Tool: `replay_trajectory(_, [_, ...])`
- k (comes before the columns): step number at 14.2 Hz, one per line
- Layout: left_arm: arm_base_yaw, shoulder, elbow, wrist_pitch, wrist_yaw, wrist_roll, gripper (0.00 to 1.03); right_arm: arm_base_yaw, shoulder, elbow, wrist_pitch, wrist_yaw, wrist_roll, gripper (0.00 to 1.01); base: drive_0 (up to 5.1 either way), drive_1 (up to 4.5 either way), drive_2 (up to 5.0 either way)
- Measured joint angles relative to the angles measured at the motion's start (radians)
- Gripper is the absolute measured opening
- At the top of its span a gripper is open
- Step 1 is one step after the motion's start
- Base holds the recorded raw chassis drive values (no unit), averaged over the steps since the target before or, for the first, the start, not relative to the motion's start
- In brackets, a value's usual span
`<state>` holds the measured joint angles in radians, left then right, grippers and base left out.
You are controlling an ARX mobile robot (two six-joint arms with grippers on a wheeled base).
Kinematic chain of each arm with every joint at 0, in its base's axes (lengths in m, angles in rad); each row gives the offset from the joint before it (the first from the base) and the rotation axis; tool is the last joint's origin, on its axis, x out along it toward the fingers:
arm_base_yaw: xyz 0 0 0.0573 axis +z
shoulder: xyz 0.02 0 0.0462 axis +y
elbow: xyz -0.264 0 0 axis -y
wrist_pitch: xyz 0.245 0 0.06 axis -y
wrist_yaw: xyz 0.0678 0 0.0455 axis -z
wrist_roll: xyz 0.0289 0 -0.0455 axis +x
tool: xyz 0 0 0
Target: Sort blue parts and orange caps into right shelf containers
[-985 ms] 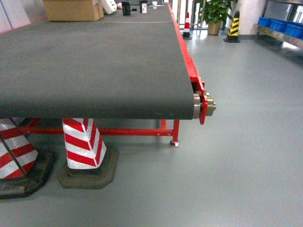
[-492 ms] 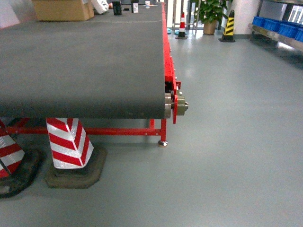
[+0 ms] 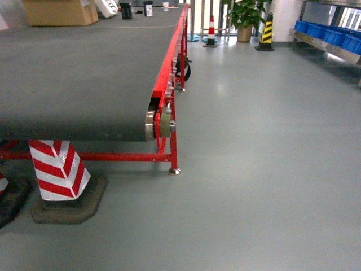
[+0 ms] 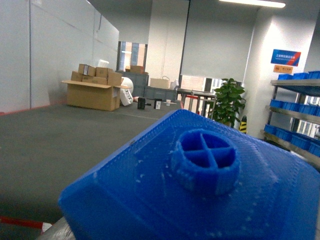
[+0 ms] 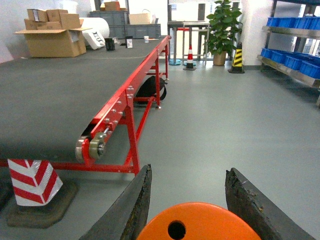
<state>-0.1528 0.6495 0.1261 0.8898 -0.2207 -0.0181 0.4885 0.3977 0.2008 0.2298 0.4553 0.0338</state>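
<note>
A blue part [image 4: 200, 185] with a round crossed boss fills the left wrist view close to the camera. It hides my left gripper's fingers, which hold it above the belt's height. In the right wrist view an orange cap [image 5: 200, 225] with a small hole in its flat top sits between two dark fingers [image 5: 135, 205] of my right gripper [image 5: 189, 170], shut on it. Bright-blue containers [image 3: 333, 35] stand on the steel shelf [image 3: 338, 52] far off at the right. Neither gripper shows in the head view.
The dark conveyor belt [image 3: 73, 73] on its red frame [image 3: 169, 62] fills the left. A red-white cone [image 3: 59, 169] stands under it. A cardboard box [image 3: 56, 11] sits at its far end. A plant [image 3: 245, 14] and a yellow-black cone [image 3: 265, 34] stand at the back.
The head view has moved sideways to the right: the belt's end roller slid left in the picture, more grey floor shows, and the shelf with blue containers came further into view.
</note>
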Motion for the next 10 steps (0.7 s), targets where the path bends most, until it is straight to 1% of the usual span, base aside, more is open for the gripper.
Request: replay_trajectory(10, [0.000,0.002,0.000,0.000,0.000,0.000,0.59,0.000,0.000,0.000,0.003,0.000,0.000,0.40,5.0,-2.48,-2.5])
